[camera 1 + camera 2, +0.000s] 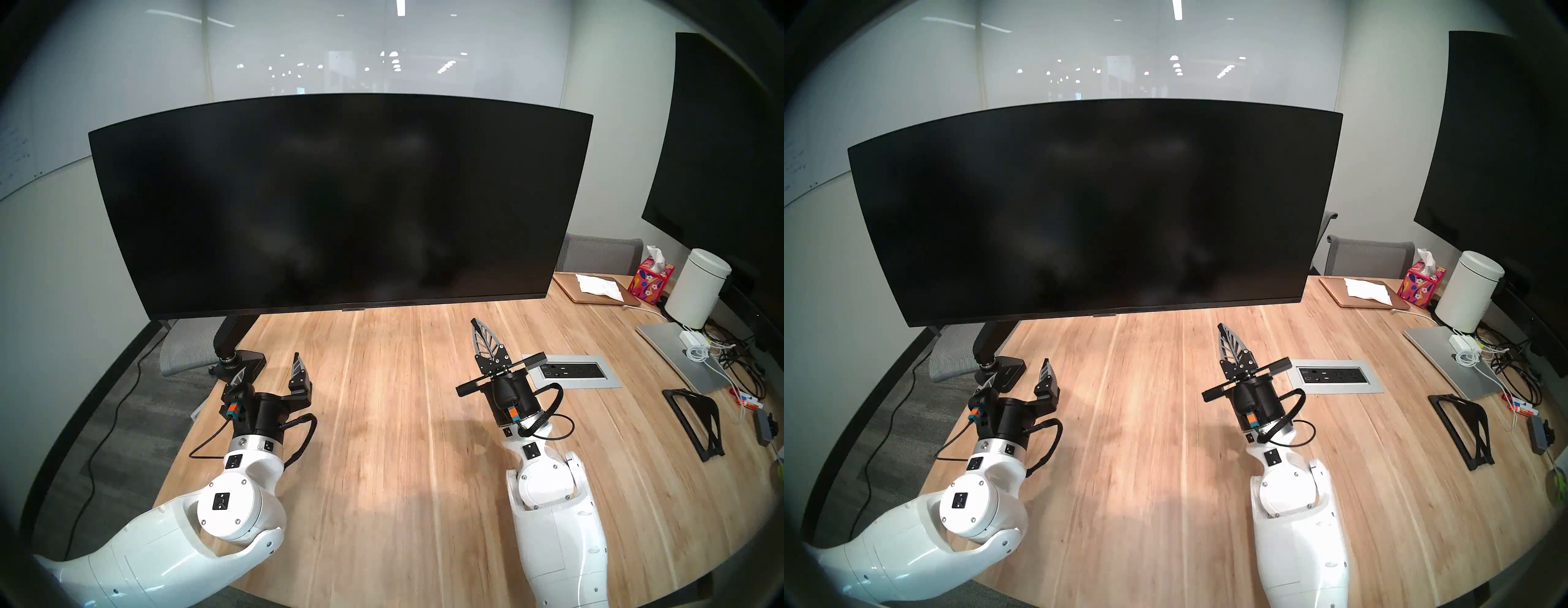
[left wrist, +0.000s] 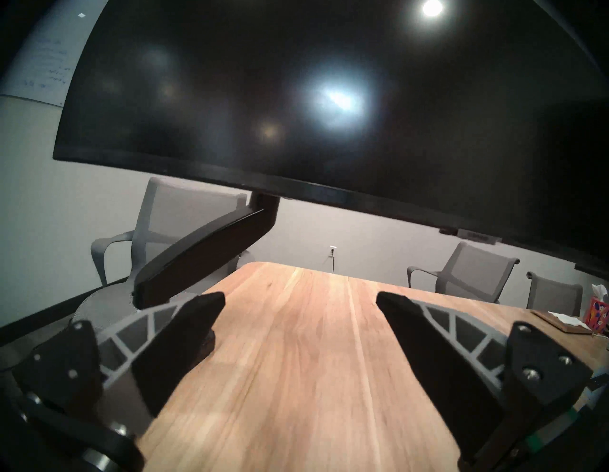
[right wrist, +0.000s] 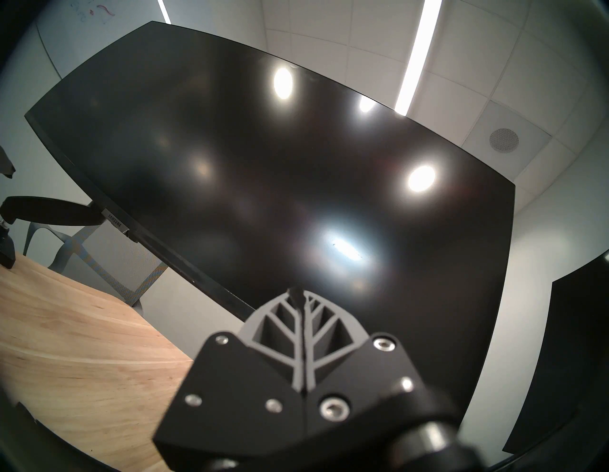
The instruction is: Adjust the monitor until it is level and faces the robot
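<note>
Facing me across the wooden table (image 1: pixel 382 424) is the monitor (image 1: pixel 339 204), a very wide curved black screen, unlit, held above the table's far left part by a black articulated arm (image 1: pixel 232 333) whose flat base (image 1: pixel 248 361) sits at the left edge. In the head views its top edge runs higher at my right than at my left. My left pincer (image 1: pixel 271 373) hangs near that base, low over the table, its two grey ribbed fingers (image 2: pixel 184 329) spread wide apart with nothing between them, pointing under the screen's lower edge without touching it. My right pincer (image 1: pixel 485 339) is raised toward the screen's lower right part, both fingers pressed flat together into one leaf shape, gripping nothing; a gap shows between its tip and the bezel. On the small tab under the bottom bezel I can read "SAMSUNG" (image 3: pixel 114 220) in the right wrist view. Handwriting on the whiteboard (image 1: pixel 17 153) at the left wall is too small to read. A power outlet panel (image 1: pixel 572 371) is set into the table to the right of my right pincer, and a silver closed laptop (image 1: pixel 674 352) lies near the right edge.
</note>
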{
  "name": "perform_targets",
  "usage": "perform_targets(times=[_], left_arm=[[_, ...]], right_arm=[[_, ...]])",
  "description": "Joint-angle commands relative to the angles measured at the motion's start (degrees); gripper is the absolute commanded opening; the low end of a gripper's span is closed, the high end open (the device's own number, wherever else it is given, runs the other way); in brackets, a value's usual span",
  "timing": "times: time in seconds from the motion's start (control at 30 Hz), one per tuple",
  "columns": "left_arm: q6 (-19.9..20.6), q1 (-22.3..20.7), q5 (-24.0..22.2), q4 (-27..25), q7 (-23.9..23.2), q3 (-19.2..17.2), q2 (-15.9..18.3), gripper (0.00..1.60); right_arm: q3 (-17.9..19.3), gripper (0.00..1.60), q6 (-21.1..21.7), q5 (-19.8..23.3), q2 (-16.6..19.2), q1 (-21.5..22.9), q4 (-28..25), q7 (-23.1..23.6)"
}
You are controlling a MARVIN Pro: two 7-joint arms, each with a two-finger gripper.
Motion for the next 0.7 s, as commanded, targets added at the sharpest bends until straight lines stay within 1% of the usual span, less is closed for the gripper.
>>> perform_targets(times=[0.0, 0.17, 0.3, 0.43, 0.67], left_arm=[[-3.53, 2.97, 2.58, 2.18, 0.59, -2.32, 4.32, 1.60], [-6.40, 4.99, 2.39, 4.07, 1.13, -3.33, 5.75, 1.60], [-8.09, 5.82, 2.78, 5.17, 1.33, -3.50, 6.18, 1.60], [-9.82, 6.21, 3.61, 5.67, 2.48, -4.32, 6.43, 1.60], [-10.47, 5.64, 1.76, 5.60, 3.02, -6.62, 8.08, 1.60]], right_arm=[[-0.11, 0.13, -0.27, 0.21, 0.03, 0.52, -0.87, -0.15], [-0.11, 0.13, -0.27, 0.23, 0.03, 0.52, -0.89, -0.15], [-0.11, 0.13, -0.27, 0.24, 0.02, 0.51, -0.90, -0.14], [-0.11, 0.13, -0.27, 0.24, 0.02, 0.51, -0.90, -0.13], [-0.11, 0.13, -0.27, 0.23, 0.02, 0.52, -0.89, -0.15]])
